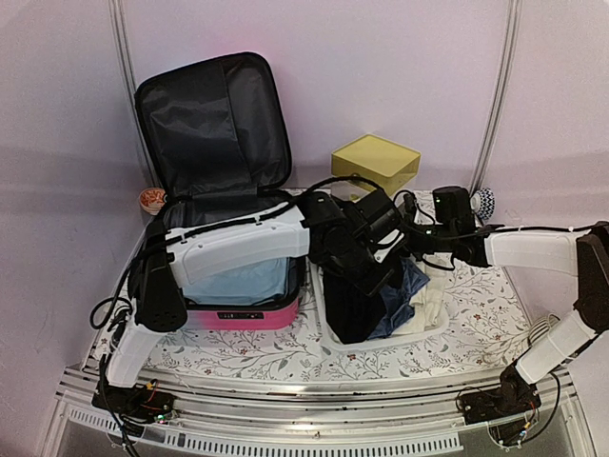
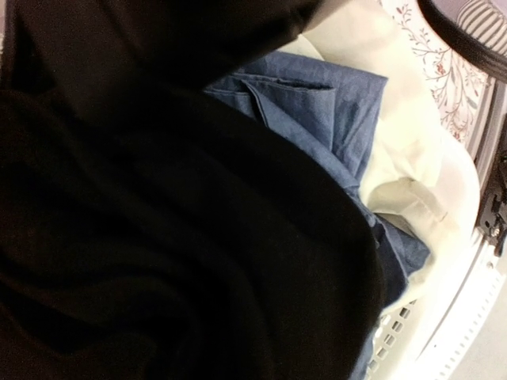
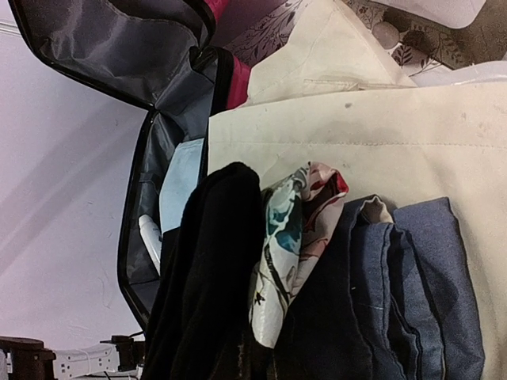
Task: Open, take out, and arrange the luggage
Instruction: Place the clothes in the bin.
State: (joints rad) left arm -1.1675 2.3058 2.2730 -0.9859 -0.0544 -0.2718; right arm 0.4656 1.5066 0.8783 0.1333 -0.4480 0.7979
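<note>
Reaching over the open luggage (image 1: 247, 316), the left arm puts the left tool (image 1: 379, 267) above the basket (image 1: 433, 328), which stands just right of the case. Black cloth (image 1: 347, 309) fills that tool's own view, and its jaws are most likely clamped on cloth. The right tool (image 1: 419, 238), jaws together, hangs over the same basket by blue denim (image 1: 404, 290) and cream cloth (image 1: 433, 303); whether it pinches anything is unclear. The luggage sits at the left of the tabletop (image 1: 485, 305), long axis front to back, lid (image 1: 214, 119) upright against the wall, a pale blue item (image 1: 243, 281) inside. It lies left of both tools, with the left arm nearer. A next reach into it would likely go leftward over the case's right wall. Bare tabletop shows along the front edge.
</note>
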